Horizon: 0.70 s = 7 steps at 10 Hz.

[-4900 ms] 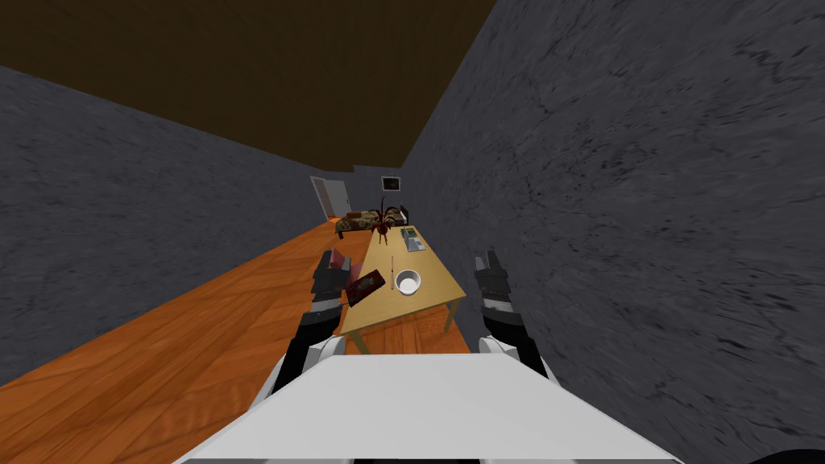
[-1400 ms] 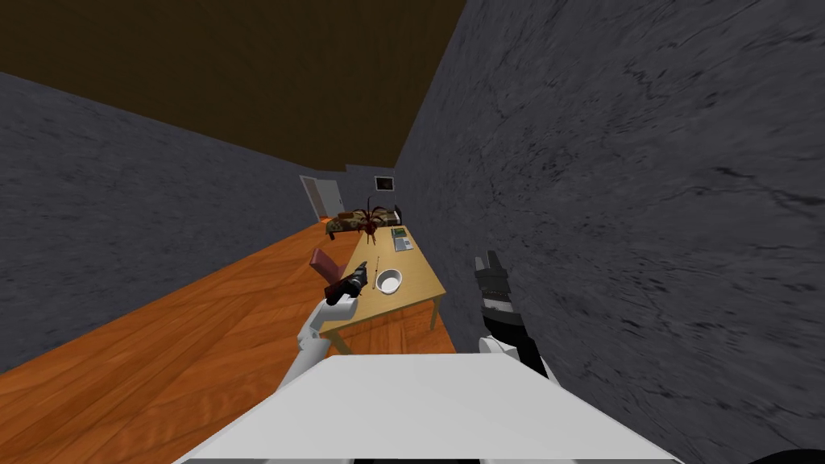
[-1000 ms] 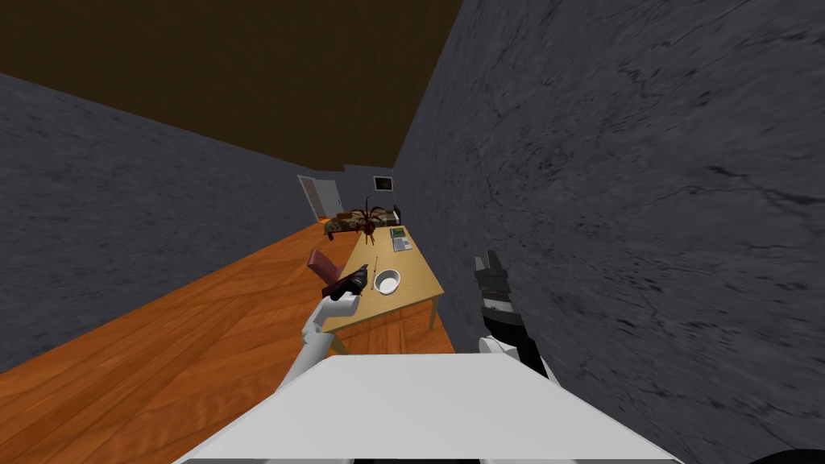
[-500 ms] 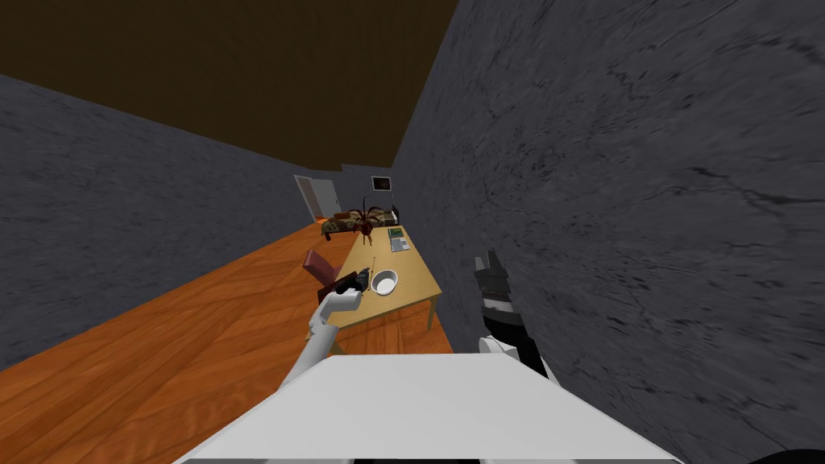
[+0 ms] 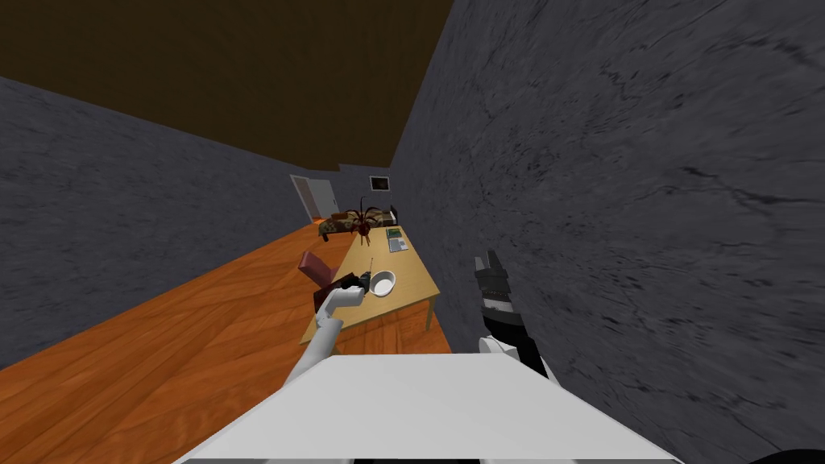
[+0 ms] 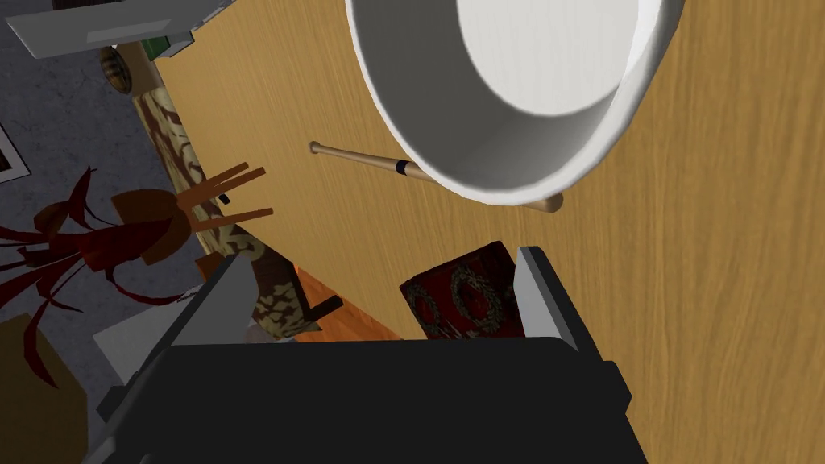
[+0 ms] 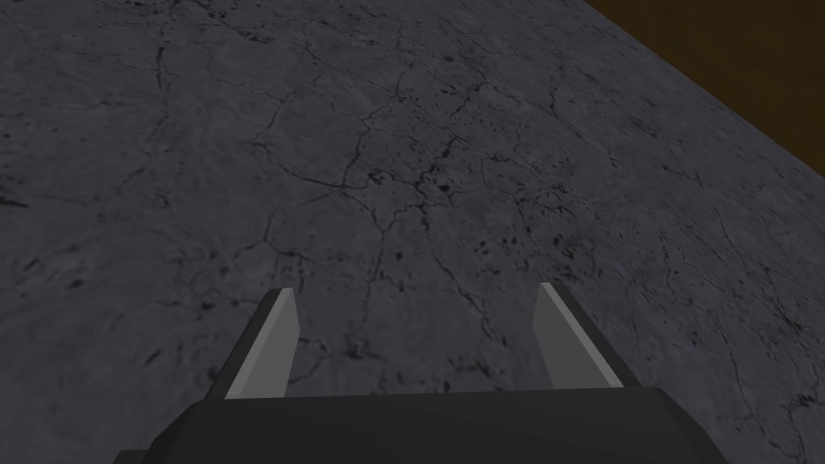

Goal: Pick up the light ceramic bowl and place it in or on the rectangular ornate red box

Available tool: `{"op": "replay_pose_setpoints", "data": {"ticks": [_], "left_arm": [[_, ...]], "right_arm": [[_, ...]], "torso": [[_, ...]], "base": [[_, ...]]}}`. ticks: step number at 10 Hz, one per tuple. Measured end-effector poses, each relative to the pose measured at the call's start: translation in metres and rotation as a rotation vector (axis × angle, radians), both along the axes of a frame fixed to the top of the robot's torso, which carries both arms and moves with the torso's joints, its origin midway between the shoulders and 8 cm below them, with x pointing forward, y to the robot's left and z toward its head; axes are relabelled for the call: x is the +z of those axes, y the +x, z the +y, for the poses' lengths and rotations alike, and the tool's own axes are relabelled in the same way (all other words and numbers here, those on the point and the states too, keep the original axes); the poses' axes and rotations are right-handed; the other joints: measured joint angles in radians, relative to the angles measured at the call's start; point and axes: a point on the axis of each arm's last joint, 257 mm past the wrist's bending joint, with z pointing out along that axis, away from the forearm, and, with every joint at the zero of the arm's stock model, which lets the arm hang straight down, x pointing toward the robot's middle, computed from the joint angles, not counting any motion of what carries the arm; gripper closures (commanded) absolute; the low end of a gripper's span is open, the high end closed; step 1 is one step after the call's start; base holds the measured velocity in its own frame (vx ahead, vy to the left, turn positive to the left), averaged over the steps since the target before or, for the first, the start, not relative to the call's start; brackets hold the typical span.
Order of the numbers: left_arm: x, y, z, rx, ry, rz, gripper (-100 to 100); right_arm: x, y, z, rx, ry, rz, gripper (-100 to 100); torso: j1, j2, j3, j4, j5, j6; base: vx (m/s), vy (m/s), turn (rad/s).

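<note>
The white bowl (image 5: pixel 382 283) sits upright on the wooden table (image 5: pixel 407 294) near its front end. In the left wrist view the bowl (image 6: pixel 524 97) lies just ahead of my fingertips. The dark red ornate box (image 6: pixel 463 294) lies on the table below the hand, showing in the gap beside one finger. My left gripper (image 6: pixel 383 282) is open and holds nothing; it (image 5: pixel 355 282) hovers over the box, just left of the bowl. My right gripper (image 5: pixel 486 262) hangs low by the grey wall, and its wrist view shows it (image 7: pixel 415 322) open and empty.
A thin wooden stick (image 6: pixel 362 159) lies on the table, partly behind the bowl. A reddish chair (image 5: pixel 313 266) stands at the table's left side. Farther along the table are a laptop-like item (image 5: pixel 395 239) and a dark red plant (image 5: pixel 364 219). The grey wall runs close on the right.
My left arm has reached forward and right across the table's front corner, bringing the gripper over the red box and up to the bowl. The view has drifted slightly right. The right arm is unmoved.
</note>
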Motion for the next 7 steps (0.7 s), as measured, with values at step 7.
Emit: {"op": "replay_pose_setpoints", "data": {"ticks": [7], "left_arm": [[-0.043,-0.017,-0.014,-0.002,-0.025,0.199,-100]], "right_arm": [[0.000,0.000,0.000,0.000,0.000,0.000,0]], "torso": [[0.001,0.000,0.000,0.000,0.000,0.000]], "base": [[0.018,-0.008,-0.034]]}}
